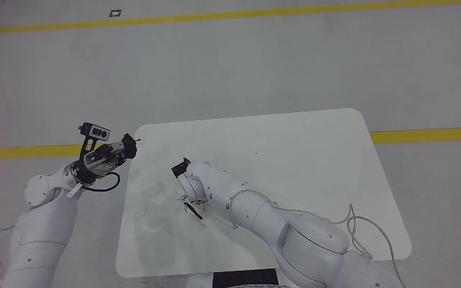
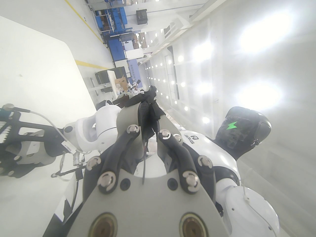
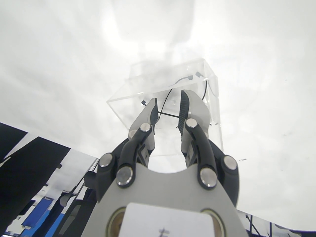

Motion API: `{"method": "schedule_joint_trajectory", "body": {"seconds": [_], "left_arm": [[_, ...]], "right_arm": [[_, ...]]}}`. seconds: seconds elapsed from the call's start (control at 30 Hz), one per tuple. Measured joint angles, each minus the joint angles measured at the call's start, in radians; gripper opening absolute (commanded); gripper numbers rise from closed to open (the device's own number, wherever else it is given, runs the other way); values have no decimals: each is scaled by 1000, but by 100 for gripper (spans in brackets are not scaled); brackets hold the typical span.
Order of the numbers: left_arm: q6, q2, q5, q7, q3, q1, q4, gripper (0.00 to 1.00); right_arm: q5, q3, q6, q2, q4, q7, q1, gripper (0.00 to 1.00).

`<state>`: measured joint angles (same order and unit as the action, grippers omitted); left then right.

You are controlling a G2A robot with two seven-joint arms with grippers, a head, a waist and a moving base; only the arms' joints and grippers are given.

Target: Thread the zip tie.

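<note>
Clear plastic box (image 3: 163, 75) sits straight ahead of my right claw (image 3: 168, 98), fingers spread, a black zip tie (image 3: 167, 115) crossing the gap between them; more ties lie in the box just beyond my fingertips. Bare white table (image 1: 310, 165) stretches wide on every side of this claw. My left claw (image 2: 149, 97), pressed together on a thin black strand (image 2: 144, 166), hangs just off the table's edge.
</note>
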<state>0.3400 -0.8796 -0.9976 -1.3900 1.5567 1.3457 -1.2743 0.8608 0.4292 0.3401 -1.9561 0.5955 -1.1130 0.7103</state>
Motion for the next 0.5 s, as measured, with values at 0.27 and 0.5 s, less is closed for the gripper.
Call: {"method": "schedule_joint_trajectory", "body": {"seconds": [0.27, 0.5], "left_arm": [[0, 0, 0, 0, 0, 0, 0, 0], [0, 0, 0, 0, 0, 0, 0, 0]], "right_arm": [[62, -33, 0, -1, 28, -20, 5, 24], [76, -55, 0, 1, 53, -27, 15, 25]]}}
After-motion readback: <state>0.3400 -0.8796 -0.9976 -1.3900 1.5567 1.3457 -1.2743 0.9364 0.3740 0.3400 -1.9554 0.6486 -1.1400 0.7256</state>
